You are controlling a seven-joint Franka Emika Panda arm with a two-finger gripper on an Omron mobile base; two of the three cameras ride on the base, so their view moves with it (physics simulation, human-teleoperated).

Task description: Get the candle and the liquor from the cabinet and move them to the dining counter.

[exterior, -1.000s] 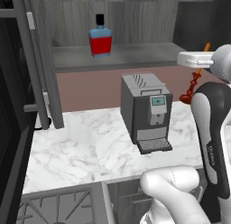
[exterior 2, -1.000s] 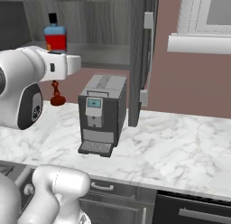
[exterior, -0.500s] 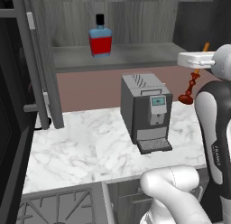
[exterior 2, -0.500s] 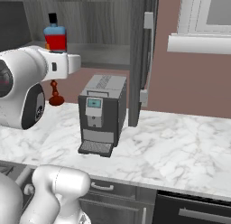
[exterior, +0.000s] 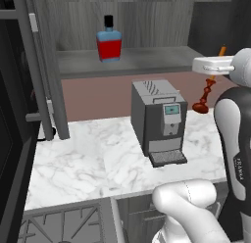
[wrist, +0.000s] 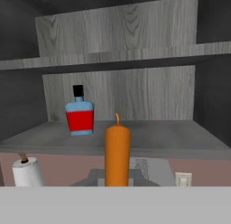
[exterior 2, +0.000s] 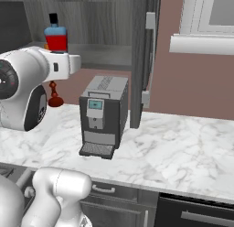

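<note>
I see the candle (wrist: 117, 151) upright and close in front of the hand camera, its orange stick rising from the bottom of that view. From the left base view the candle (exterior: 207, 93) hangs by the arm's hand, its dark red holder at the height of the marble worktop (exterior: 88, 158), to the right of the coffee machine (exterior: 159, 122). From the right base view the holder (exterior 2: 55, 97) shows below the hand, left of the coffee machine (exterior 2: 103, 114). The gripper's fingertips are hidden from me; the claw is closed narrow, apparently holding the candle. The liquor (exterior: 109, 41) stands upright on the lower shelf of the open cabinet (exterior: 147, 60), above and left of the coffee machine, well apart from the candle. A white paper roll (wrist: 28, 171) sits below the shelf.
</note>
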